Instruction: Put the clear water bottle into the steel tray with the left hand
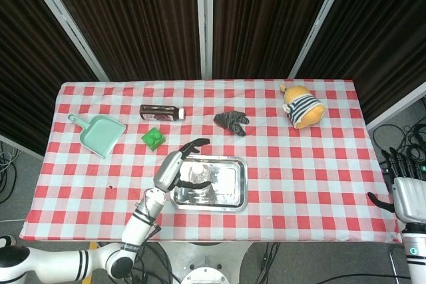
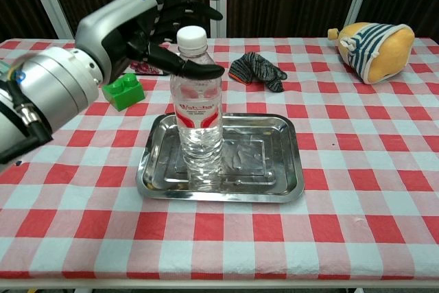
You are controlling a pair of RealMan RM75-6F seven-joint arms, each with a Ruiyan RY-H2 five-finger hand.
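Steel tray holds the upright clear water bottle; left hand, fingers wide at eleven o'clock, could topple it.

Clear water bottle upright in steel tray, white-capped.

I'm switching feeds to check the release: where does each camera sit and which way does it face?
Head view: high above, looking down on the whole table; left robot hand by the steel tray, right robot hand off the table's edge.
Chest view: low at the near edge, facing the curtains; left robot hand open above the clear water bottle.
Shared: tray, bottle, left robot hand, plush toy.
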